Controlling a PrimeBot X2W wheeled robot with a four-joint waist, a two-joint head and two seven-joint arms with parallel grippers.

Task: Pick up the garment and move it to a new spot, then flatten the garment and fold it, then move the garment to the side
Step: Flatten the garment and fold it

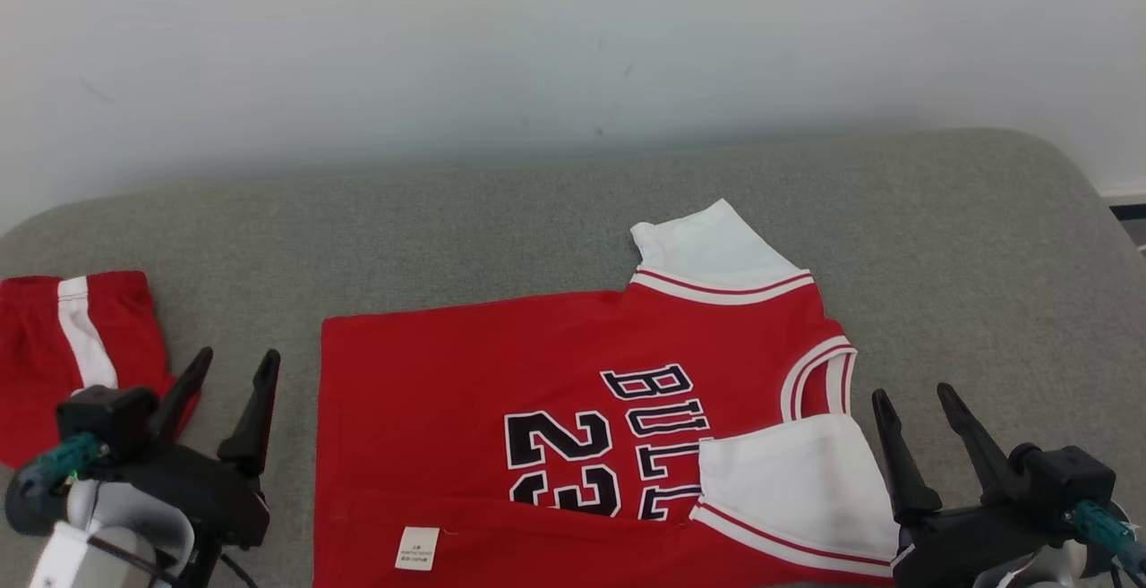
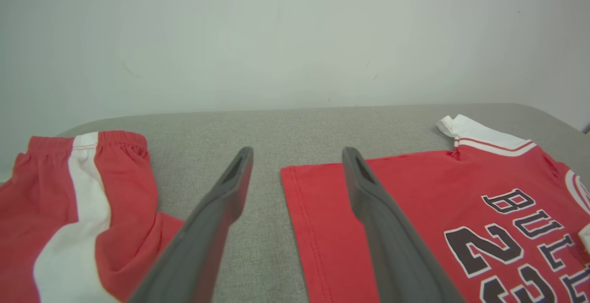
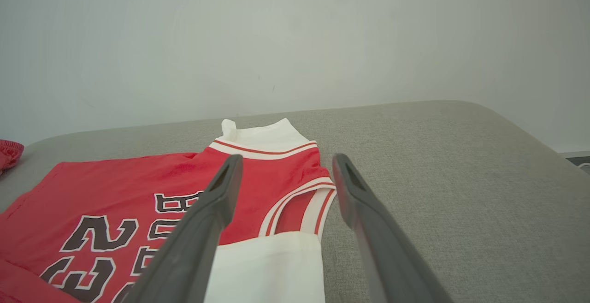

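I see a plain indoor room, home or lab I cannot tell: bare white wall [image 1: 573,42] across the upper frame, grey upholstered surface [image 1: 501,212] below.

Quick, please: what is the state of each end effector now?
Left end effector: open, holding nothing.
Right end effector: open, holding nothing.

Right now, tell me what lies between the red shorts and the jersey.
Bare grey cushion, plain in the left wrist view between the shorts and the jersey. In the head view the open left gripper hovers over that strip.
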